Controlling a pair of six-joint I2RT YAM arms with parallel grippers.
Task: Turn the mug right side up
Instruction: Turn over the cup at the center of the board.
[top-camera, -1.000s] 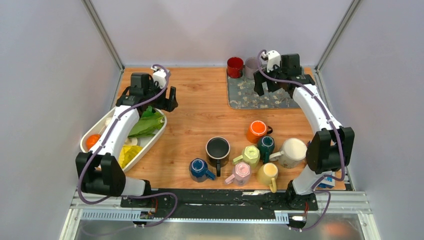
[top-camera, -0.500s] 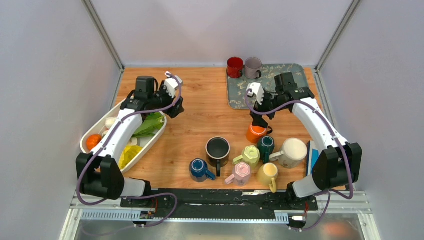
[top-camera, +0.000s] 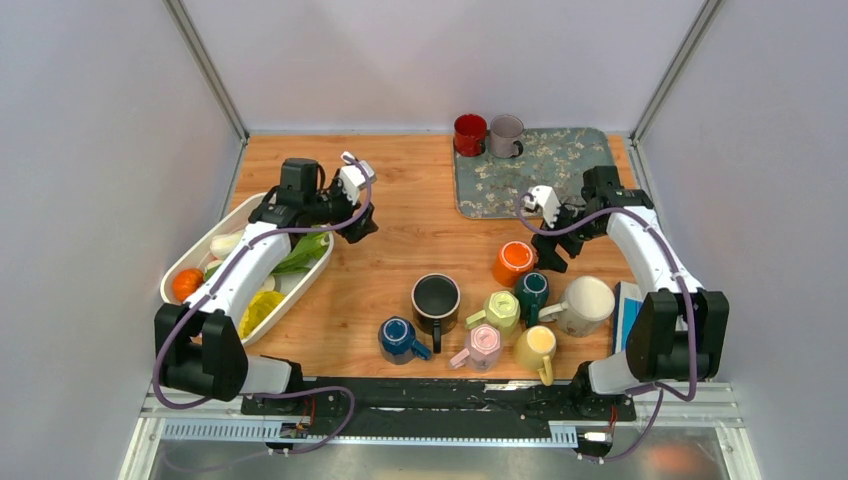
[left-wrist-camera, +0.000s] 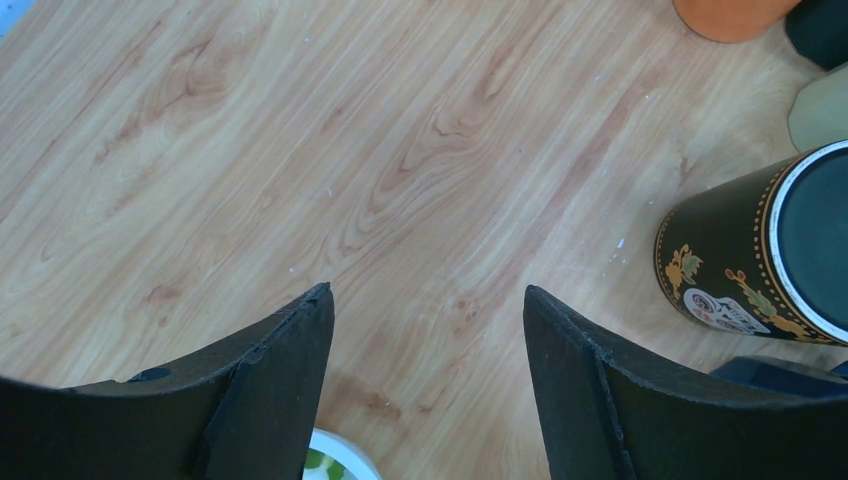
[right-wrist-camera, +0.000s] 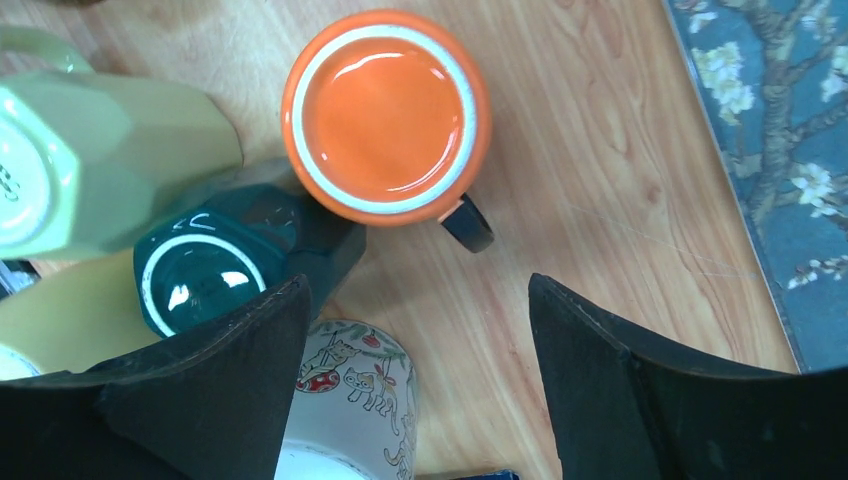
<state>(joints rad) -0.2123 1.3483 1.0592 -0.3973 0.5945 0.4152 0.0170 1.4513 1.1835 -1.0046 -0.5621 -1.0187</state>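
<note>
1. Top external view: we count ten mugs on the table (top-camera: 410, 200). Eight are clustered near the front, and two, a red mug (top-camera: 469, 130) and a grey mug (top-camera: 505, 130), stand at the mat's (top-camera: 560, 160) back corner.
2. The cluster has one of each: orange mug (top-camera: 514, 258), black mug (top-camera: 436, 297), blue mug (top-camera: 397, 335), lime mug (top-camera: 500, 308), dark green mug (top-camera: 531, 287), pink mug (top-camera: 484, 342), yellow mug (top-camera: 535, 345) and cream mug (top-camera: 585, 300).
3. The orange mug stands bottom up, just beside the dark green mug.
4. We see two claws. The right claw (right-wrist-camera: 420, 290) hangs above the wood beside the orange mug, fingers spread, gripping nothing.
5. The left claw (left-wrist-camera: 425, 300) is spread over bare wood near the black mug, also empty.
6. One white dish (top-camera: 320, 262) of vegetables sits at the left.
</note>
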